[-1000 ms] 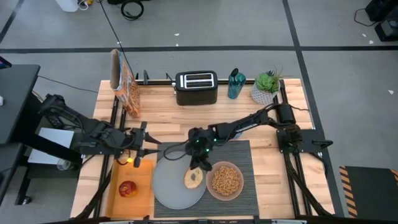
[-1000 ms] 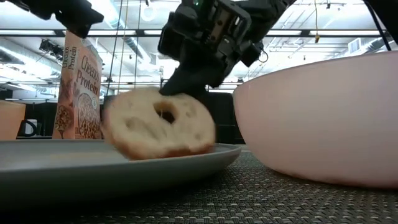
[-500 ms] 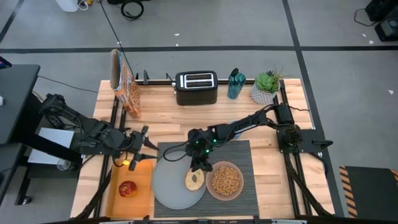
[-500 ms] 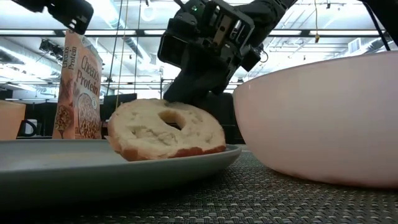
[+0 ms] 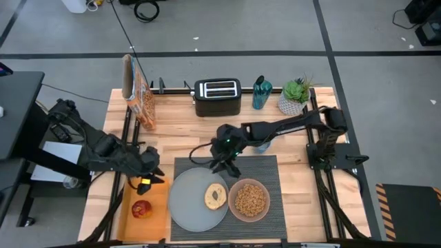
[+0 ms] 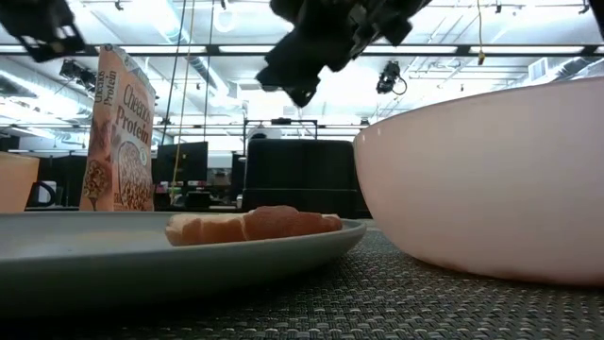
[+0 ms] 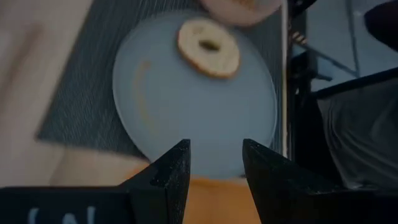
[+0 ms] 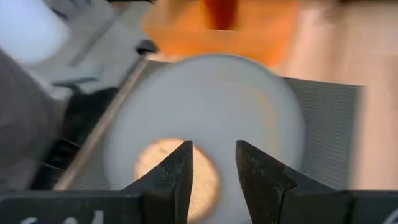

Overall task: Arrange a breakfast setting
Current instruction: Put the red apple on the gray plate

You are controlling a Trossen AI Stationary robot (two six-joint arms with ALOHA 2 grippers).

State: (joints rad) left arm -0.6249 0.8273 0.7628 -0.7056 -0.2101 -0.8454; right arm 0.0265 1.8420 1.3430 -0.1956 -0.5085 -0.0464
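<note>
bagel (image 5: 215, 197) flat on plate (image 5: 186, 207), right part | right hand (image 5: 224, 164) spread, empty, above mat's (image 5: 269, 169) far edge | left hand (image 5: 148, 172) spread, over tray (image 5: 160, 207) | risk: left hand nudges apple (image 5: 141, 209), which may roll off grip

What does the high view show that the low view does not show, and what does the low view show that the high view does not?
Only the high view shows the red apple in the orange tray, the tan cereal inside the pink bowl, the black toaster and the whole placemat. Only the low view shows the cereal box's printed front and the bagel lying flat, seen from the side. Both show the plate, bagel, bowl, box and the right gripper raised clear of the bagel.
</note>
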